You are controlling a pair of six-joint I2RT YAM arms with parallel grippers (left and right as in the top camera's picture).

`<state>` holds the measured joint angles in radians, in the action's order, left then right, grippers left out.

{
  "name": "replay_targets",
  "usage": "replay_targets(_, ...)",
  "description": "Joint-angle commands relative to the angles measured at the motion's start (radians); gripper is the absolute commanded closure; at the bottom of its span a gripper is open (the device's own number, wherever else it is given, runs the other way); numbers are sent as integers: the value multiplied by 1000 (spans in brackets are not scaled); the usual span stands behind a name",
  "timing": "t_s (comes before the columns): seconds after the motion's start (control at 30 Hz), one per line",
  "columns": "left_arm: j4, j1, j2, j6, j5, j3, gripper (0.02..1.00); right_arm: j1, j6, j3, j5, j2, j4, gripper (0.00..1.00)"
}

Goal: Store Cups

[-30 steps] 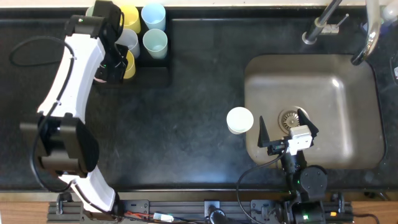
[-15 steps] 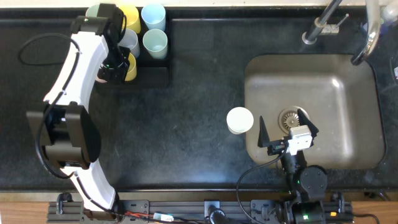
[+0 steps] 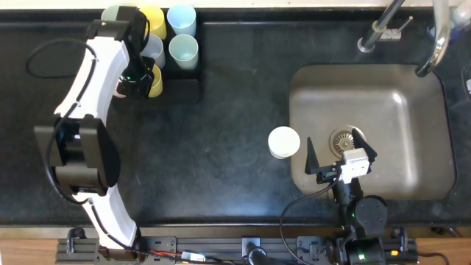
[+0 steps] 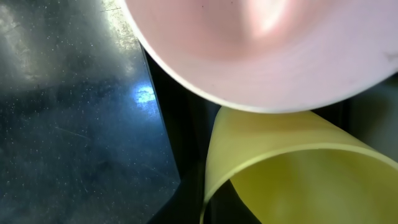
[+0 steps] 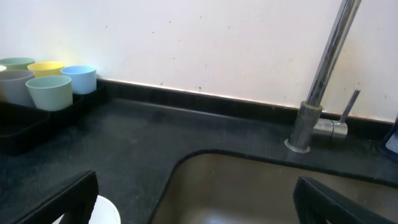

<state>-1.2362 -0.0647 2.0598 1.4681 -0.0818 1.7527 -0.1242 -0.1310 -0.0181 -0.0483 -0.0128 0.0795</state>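
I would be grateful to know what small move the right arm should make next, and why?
Probably swing the right gripper sideways toward the white cup. Its fingers are open over the sink, and the cup stands alone on the counter beside the sink's rim, outside the fingers, far from the tray.

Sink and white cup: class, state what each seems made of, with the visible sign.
Sink: probably brushed stainless steel, grey with a dull metallic sheen. White cup: likely plastic, smooth, opaque and matte, though ceramic cannot be ruled out.
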Motion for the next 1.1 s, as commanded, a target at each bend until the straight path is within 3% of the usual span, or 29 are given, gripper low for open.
replay_targets(0.03,18,5,13,21,6,-13,908,0,3,13,-6,8,-5,3)
replay_targets(0.13,29,5,13,13,6,-13,844,0,3,13,-6,8,-5,3)
replay_targets(0.3,57,5,-24,-27,-11,-12,608,0,3,13,-6,8,-5,5)
replay_targets(0.37,68,3,-83,-64,-35,-12,472,0,3,13,-6,8,-5,5)
replay_targets(0.47,82,3,-217,-151,-98,-12,108,0,3,13,-6,8,-5,3)
replay_targets(0.5,101,3,-275,-203,-124,-12,31,0,3,13,-6,8,-5,5)
replay_targets(0.57,163,2,-377,-324,-158,-12,18,0,3,13,-6,8,-5,5)
replay_targets(0.7,417,-15,-573,-729,-170,-15,18,0,3,13,-6,8,-5,3)
replay_targets(0.77,560,-34,-662,-956,-152,-38,18,0,3,13,-6,8,-5,3)
replay_targets(0.87,713,-42,-793,-1186,-87,-118,18,0,3,13,-6,8,-5,3)
replay_targets(1.1,1011,-3,-1170,-1348,25,-551,18,0,3,13,-6,8,-5,5)
